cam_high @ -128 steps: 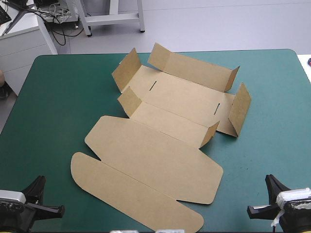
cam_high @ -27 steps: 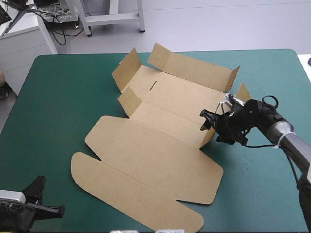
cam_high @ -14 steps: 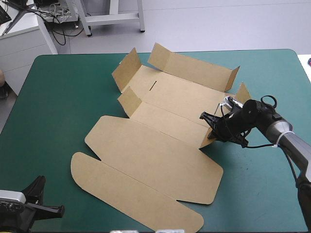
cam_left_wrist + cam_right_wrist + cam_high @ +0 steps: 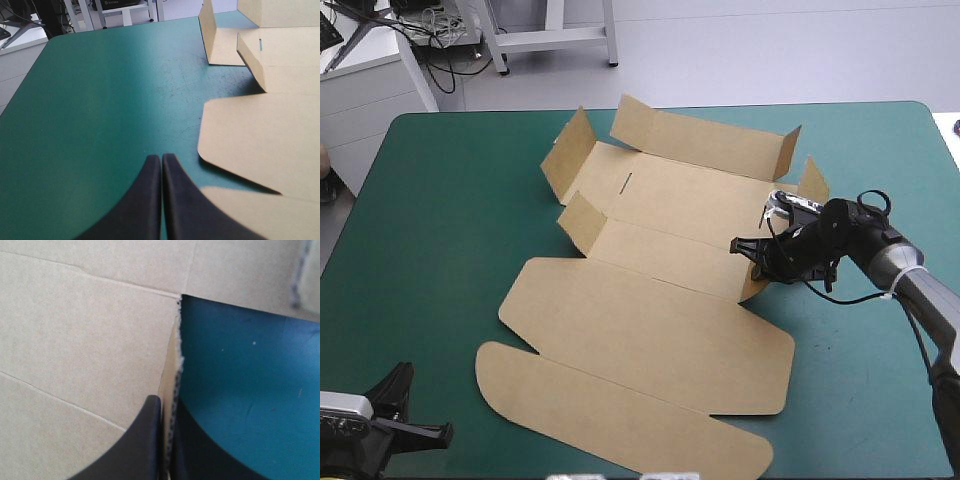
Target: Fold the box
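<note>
The box (image 4: 650,310) lies opened out on the middle of the teal-green tabletop (image 4: 430,230), its base panel flat and some of its walls raised. Along the box's far side the long wall (image 4: 705,140) tilts upward. Short end flaps stand at the box's far-left corner (image 4: 565,152), at its far-right corner (image 4: 812,180) and partway down its left side (image 4: 582,222). On the box's near side two broad lid panels lie flat, and the outer panel (image 4: 620,425) has rounded ends

The right jaws are clamped on the small flap (image 4: 170,365) at the box's right side, where the base meets the first lid panel. In the right wrist view that flap's cut edge stands upright between the black fingers (image 4: 142,440), which are all but together. Brown board lies on one side of the flap and bare cover on the other

The left jaws are pressed together in one pointed arch (image 4: 150,200) and hold nothing. They sit high over bare cover, well apart from the box and off its near-left corner, with the rounded lid panels (image 4: 260,135) ahead and to one side
</note>
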Action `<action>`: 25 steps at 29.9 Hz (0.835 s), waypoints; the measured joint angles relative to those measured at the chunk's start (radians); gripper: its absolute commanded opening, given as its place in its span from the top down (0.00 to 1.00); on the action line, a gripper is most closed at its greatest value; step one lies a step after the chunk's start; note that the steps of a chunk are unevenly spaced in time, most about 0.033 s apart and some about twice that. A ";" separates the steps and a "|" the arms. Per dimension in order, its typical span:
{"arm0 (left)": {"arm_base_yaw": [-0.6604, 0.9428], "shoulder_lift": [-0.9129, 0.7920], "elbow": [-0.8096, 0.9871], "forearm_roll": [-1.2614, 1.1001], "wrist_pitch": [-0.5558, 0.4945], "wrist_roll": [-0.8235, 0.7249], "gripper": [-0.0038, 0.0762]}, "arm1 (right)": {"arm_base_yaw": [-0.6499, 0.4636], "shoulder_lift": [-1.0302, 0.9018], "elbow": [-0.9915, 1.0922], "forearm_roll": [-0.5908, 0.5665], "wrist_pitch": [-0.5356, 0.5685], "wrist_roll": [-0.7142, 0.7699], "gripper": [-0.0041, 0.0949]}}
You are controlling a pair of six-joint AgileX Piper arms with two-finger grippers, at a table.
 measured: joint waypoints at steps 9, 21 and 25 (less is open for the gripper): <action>0.000 0.000 0.000 0.000 0.000 0.000 0.96 | 0.000 0.068 -0.237 -0.142 0.133 -0.250 0.96; 0.000 0.000 0.000 0.000 0.000 0.000 0.96 | 0.051 0.371 -0.618 -0.179 0.354 -0.628 0.96; 0.000 0.000 0.000 0.000 0.000 0.000 0.96 | 0.104 0.432 -0.730 -0.180 0.387 -0.758 0.96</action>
